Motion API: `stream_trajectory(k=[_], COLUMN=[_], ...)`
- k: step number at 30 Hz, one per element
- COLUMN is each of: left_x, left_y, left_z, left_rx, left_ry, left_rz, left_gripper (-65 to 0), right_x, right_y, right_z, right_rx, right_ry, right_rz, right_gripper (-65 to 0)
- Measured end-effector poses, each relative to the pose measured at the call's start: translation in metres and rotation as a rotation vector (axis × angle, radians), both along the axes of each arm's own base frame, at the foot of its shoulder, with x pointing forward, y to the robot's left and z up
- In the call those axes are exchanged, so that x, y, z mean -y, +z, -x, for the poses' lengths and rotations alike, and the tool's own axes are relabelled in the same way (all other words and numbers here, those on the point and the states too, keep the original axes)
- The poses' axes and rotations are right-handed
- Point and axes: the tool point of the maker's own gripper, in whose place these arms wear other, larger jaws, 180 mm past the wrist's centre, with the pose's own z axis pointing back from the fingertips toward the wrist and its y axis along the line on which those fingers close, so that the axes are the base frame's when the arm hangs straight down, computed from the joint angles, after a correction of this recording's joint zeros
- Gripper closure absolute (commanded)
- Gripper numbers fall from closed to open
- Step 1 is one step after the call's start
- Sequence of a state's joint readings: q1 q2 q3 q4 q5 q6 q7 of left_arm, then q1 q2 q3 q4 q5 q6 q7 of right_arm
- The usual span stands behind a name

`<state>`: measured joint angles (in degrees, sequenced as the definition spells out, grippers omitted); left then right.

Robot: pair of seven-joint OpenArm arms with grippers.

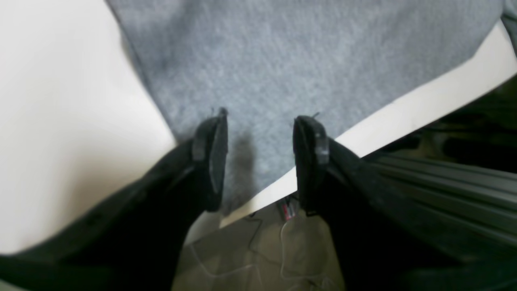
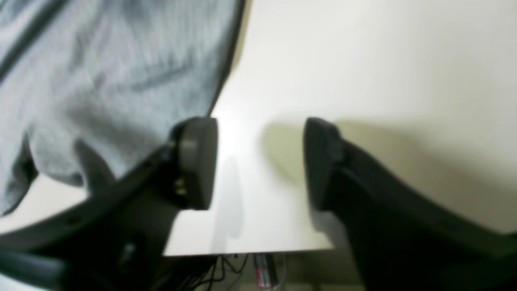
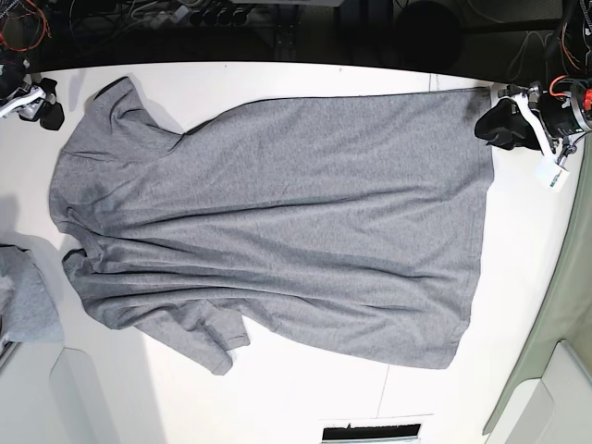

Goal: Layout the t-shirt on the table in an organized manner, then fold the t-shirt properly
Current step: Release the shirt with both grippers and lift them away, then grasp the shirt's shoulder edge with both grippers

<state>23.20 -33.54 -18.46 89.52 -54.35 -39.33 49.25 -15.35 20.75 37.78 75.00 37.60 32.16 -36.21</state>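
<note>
Both my hands stand open and hold nothing. My left hand hovers over a corner of the t-shirt right at the far edge of the tabletop, jaws spread above the grey cloth. My right hand hangs over bare white surface just beside the shirt's other end, the fabric edge close to one finger.

What worries me is that edge. The shirt's long side runs right along the tabletop's rim, and if I pinch low there, I judge a finger could catch the rim or drag the cloth off the side. On the right, I could close on nothing at all, since my fingers straddle bare tabletop rather than cloth. A one-sided pull would also bunch the shirt and undo the layout.

The shirt lies spread nearly flat across the tabletop, plain heather grey, lengthwise from one hand to the other. Long shallow wrinkles run through the body, and the near sleeve is folded and rumpled, so I judge the layout is not quite tidy yet.
</note>
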Motion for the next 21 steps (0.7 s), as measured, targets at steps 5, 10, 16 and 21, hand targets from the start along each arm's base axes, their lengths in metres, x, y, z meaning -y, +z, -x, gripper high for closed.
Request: stream_trajectory(k=[5,10,16,21], left_x=[0.004,0.005,0.002,0.001], left_y=[-0.007,-0.011,-0.014,-0.019], left_z=[0.006,0.007,0.010,0.019], left_rx=[0.014,0.021,0.008,-0.016], left_ry=[0.087,0.135,0.137,0.137], left_rz=[0.042,0.056,0.036,0.036], left_gripper=[-29.1,-29.1,-29.1,-29.1], right_x=[-0.013,-0.046,-0.087,-0.108], right_y=[-0.006,-0.016,-0.021,-0.023], right_z=[-0.007,-0.016,-0.021,-0.023], right_rx=[0.003,-0.008,0.017,0.044], right_ry=[0.030,0.122,0.166,0.145], right_rz=[-0.019,-0.054,-0.142,-0.197], right_gripper=[-37.3,-37.3,-37.3,-37.3])
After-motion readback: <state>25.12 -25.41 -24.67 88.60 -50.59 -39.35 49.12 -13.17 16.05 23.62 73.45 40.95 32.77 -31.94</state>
